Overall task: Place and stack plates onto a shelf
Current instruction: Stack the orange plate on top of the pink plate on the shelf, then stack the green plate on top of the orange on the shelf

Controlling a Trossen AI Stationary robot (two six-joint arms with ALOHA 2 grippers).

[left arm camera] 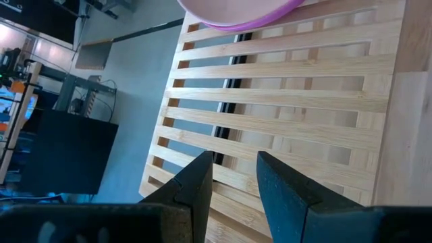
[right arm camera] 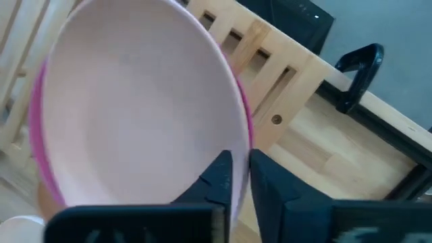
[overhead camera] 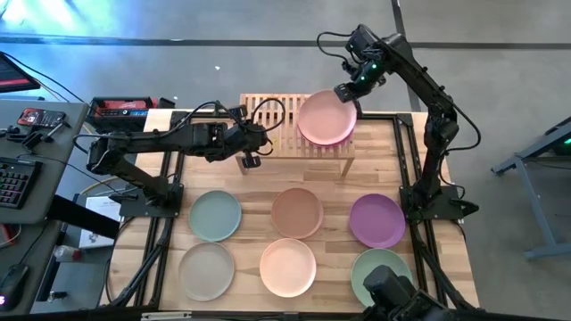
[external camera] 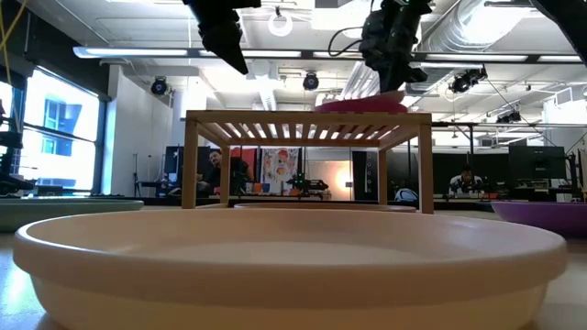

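Note:
The shelf [overhead camera: 268, 125] stands at the table's far middle. On its right half lies a magenta plate [right arm camera: 38, 128] with a pink plate [overhead camera: 326, 117] on top of it. My right gripper [overhead camera: 348, 92] is at the pink plate's far right rim, shut on it. My left gripper [overhead camera: 251, 159] hangs open over the shelf's near left part, its fingers [left arm camera: 196, 189] above the slats [left arm camera: 290, 108] with nothing between them. Several more plates lie flat on the table nearer the front. My right gripper pinches the pink plate's far right rim [right arm camera: 244, 145] between its two fingers, one on the plate's upper face and one outside the rim. The fingers come steeply from above. In the low view that side [external camera: 393, 95] stands slightly raised, the rest lying on the magenta plate.
On the table lie a sage plate [overhead camera: 215, 215], a brown one [overhead camera: 297, 212], a purple one [overhead camera: 376, 219], a grey-beige one [overhead camera: 206, 270], a peach one [overhead camera: 287, 267] and a green one [overhead camera: 381, 272]. The shelf's left half [overhead camera: 263, 111] shows bare slats.

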